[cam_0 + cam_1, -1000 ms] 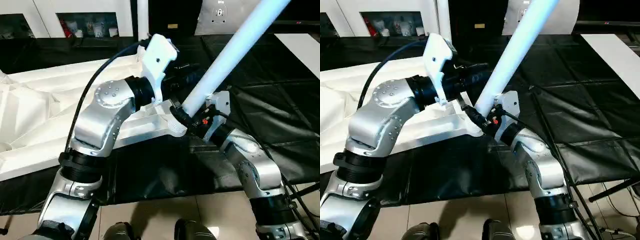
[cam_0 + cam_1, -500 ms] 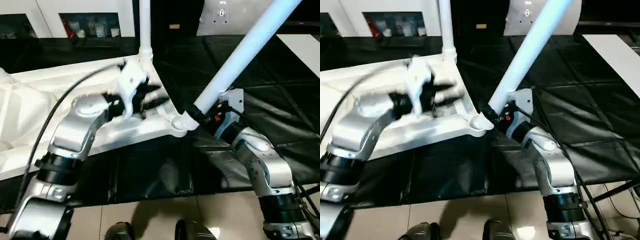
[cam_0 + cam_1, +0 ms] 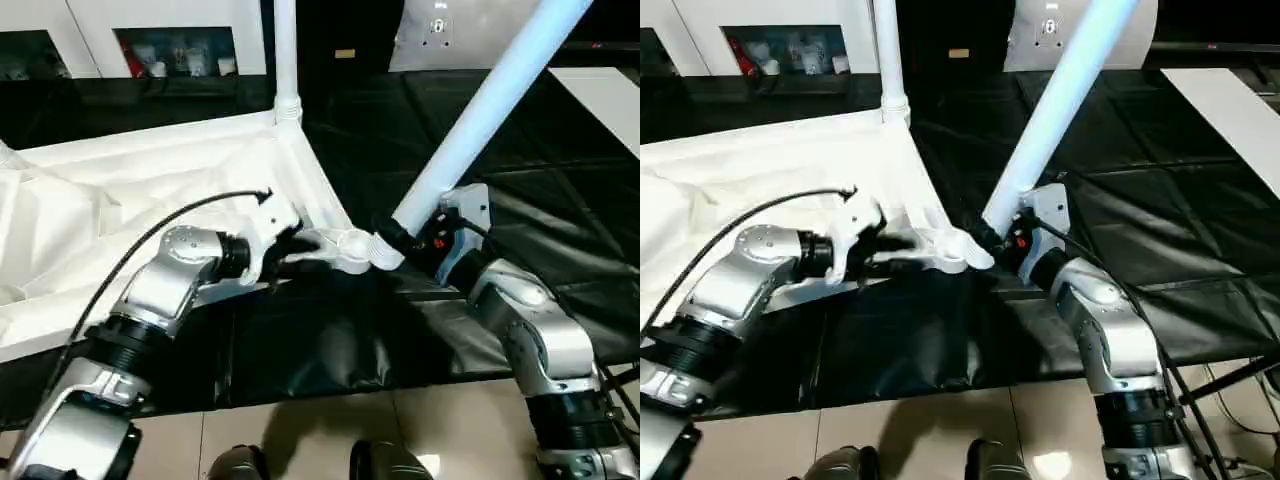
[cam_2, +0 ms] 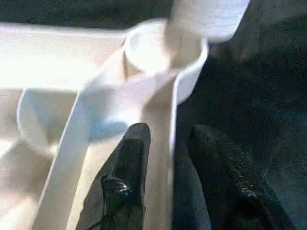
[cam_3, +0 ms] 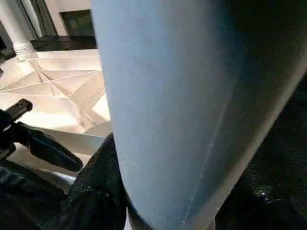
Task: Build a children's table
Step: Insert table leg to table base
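Between my two sets of jaws lies a corner of the upturned white ribbed plastic tabletop [image 3: 150,180] on black floor sheeting [image 3: 560,200]. My left jaws [image 4: 165,143] have dropped from above to straddle its rim, part-open. My right jaws [image 3: 395,240] clamp the long white tubular leg [image 3: 480,110], tilted at the corner socket [image 3: 352,245]; open floor lies rightward.

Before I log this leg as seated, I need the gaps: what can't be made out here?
- Tilted leg: its foot meets the corner socket behind the right gripper; seating depth hidden.
- The leg's far end: cut off by the head views' upper edge.
- Left gripper: fingers straddle the tabletop wall by the socket; contact too blurred to judge.
- Upright far leg: top cut off.
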